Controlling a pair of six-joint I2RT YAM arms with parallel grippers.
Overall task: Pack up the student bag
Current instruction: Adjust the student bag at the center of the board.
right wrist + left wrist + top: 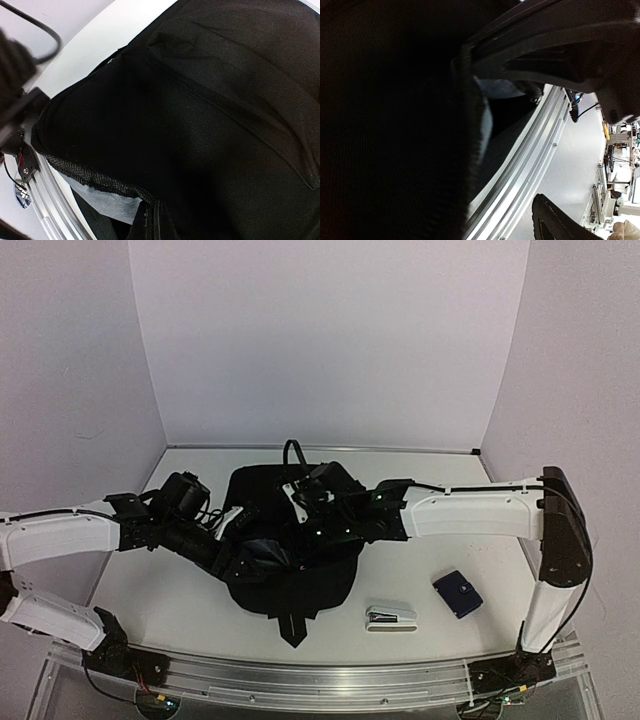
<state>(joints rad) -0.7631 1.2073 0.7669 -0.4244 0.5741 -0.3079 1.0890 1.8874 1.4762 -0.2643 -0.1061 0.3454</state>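
Both arms are over the bag [290, 570], which lies mid-table with its loose strap [292, 625] trailing toward the front rail [330, 675]. Packing looks barely begun: the zip edge [90, 175] is parted and shows a sliver of grey lining [95, 195], but I can't see anything inside. The stapler [390, 616] and the small blue case [457, 593] lie out on the table [170, 600], to the bag's right.

Your left claw [232, 523] is hard against the fabric at the bag's left side. In its wrist view the fingers [560, 45] look spread, the upper tip right at the zip edge. Your right claw [303, 502] hovers over the bag's upper middle, and its fingers are shut.

You have open tabletop around the stapler and case. Over the bag the two wrists are close together, so mind them, and the rail runs just beyond that strap.
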